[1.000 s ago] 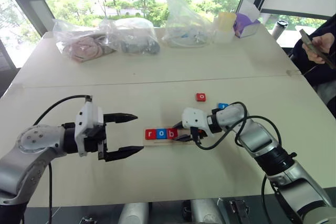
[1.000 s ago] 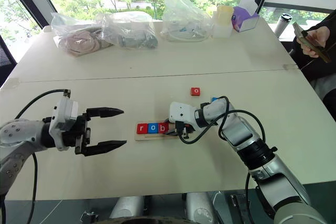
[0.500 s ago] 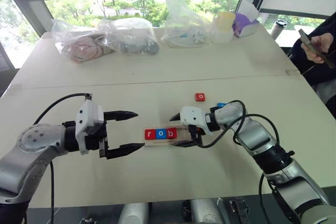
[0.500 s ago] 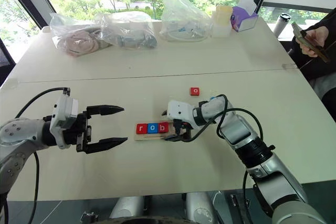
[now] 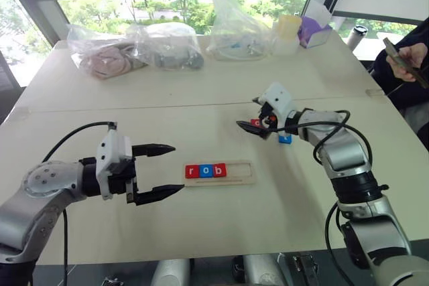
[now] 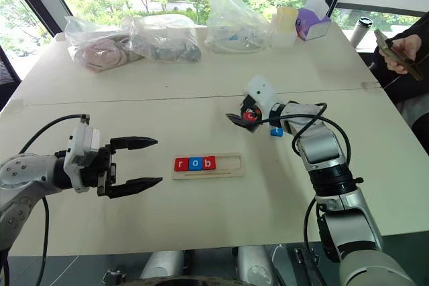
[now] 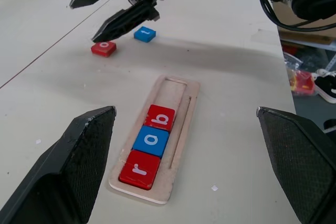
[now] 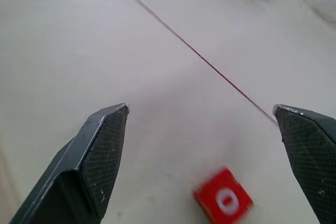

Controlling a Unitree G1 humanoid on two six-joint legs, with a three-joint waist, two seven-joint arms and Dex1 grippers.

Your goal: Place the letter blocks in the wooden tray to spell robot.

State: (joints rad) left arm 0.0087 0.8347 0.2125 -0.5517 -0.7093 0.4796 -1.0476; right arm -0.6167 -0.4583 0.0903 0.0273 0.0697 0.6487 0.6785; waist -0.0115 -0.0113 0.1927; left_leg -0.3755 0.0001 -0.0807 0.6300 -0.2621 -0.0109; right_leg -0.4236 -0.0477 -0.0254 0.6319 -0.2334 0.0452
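Pale table (image 5: pixel 201 98) holds the tray (image 5: pixel 238 172) spelling "rob"; right gripper (image 5: pixel 256 122), fingers apart, hovers over the red o block (image 7: pixel 103 49) to fetch it; left gripper (image 5: pixel 161 171) gapes idle.

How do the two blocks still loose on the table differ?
The red o block lies just under the open right gripper; the blue t block sits beside it, clear of the fingers. They differ in colour and letter. Both are small flat squares with white letters, outside the wooden tray.
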